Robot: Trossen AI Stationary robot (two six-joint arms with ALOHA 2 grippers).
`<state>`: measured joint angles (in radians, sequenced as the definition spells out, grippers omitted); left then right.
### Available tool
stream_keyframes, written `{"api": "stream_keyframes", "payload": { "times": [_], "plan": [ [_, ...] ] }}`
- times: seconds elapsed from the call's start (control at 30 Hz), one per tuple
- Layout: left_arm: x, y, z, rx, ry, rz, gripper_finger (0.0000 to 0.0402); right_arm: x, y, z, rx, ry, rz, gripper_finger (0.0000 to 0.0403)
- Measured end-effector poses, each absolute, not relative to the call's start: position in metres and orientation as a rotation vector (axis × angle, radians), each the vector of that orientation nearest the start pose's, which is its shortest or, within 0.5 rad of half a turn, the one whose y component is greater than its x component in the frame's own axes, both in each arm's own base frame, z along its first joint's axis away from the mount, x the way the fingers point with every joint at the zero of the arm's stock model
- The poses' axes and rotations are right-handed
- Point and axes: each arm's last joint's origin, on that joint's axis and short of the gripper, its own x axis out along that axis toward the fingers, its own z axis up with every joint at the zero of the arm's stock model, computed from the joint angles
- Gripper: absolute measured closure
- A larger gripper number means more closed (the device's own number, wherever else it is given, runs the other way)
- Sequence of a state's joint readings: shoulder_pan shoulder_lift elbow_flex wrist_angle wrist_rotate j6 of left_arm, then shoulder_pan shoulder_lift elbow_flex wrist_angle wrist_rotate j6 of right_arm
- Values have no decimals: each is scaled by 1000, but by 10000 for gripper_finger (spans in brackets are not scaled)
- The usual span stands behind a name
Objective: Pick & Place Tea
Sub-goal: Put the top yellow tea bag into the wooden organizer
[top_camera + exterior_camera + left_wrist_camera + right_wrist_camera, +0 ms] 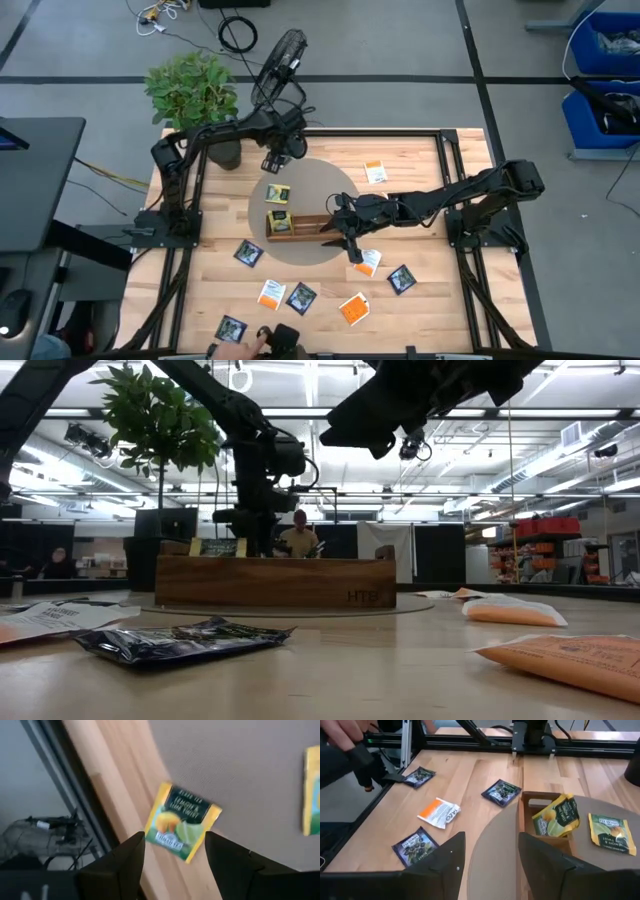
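Fingers of my left gripper (pixel 172 857) stand wide apart and empty above a yellow-green sachet (pixel 182 822) lying at the far edge of the grey round mat (pixel 335 185), half on the mat and half on the bare wooden table (pixel 420 310). A second yellow-green sachet (pixel 277 194) lies flat on the mat nearer the wooden tray (pixel 300 226). My right gripper (pixel 490 865) hangs over the tray's right end, also spread and holding nothing. One yellow-green sachet (pixel 555 816) leans tilted inside the tray's end compartment.

Navy sachets (pixel 248 253) and orange-and-white sachets (pixel 354 309) are scattered across the table's near side, well apart from the tray. A person's hand (pixel 245 345) reaches in at the near edge beside another navy sachet (pixel 231 328).

Risk, as I judge it: the sachet under my left fingers is flat and thin and straddles the mat's lip, so a descent off centre could pinch a corner only or slide it off the mat. The hand near the table edge is a collision hazard for either arm.

I can see one sachet in the tray, but the tray's right end stays hidden: the high view is blocked there by my right arm, and the low view shows only its side wall.
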<state>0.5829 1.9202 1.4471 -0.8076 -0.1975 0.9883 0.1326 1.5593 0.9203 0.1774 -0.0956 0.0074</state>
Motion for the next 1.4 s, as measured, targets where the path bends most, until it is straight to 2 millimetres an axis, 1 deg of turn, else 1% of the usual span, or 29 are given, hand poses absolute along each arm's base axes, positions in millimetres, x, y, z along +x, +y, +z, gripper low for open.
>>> {"api": "stream_keyframes", "payload": {
  "times": [0.07,0.2,0.3,0.43,0.6,0.87,1.03,1.4],
  "plan": [
    [320,218,198,569,1437,-36,188,333,47,227,-1,464,221,211],
    [325,220,189,590,1434,-69,188,333,47,227,3,456,220,211],
    [325,223,176,601,1464,-119,188,333,47,227,3,456,220,211],
    [327,227,161,601,1512,-121,188,333,47,227,6,462,220,211],
    [327,229,150,589,1538,-134,188,333,47,227,0,463,221,211],
    [319,239,148,543,1531,-133,188,333,47,227,-7,462,223,211],
    [314,243,148,481,1517,-139,188,333,47,227,-7,461,223,211],
    [314,242,148,465,1500,-152,188,333,47,227,-7,460,224,211]
  ]
}}
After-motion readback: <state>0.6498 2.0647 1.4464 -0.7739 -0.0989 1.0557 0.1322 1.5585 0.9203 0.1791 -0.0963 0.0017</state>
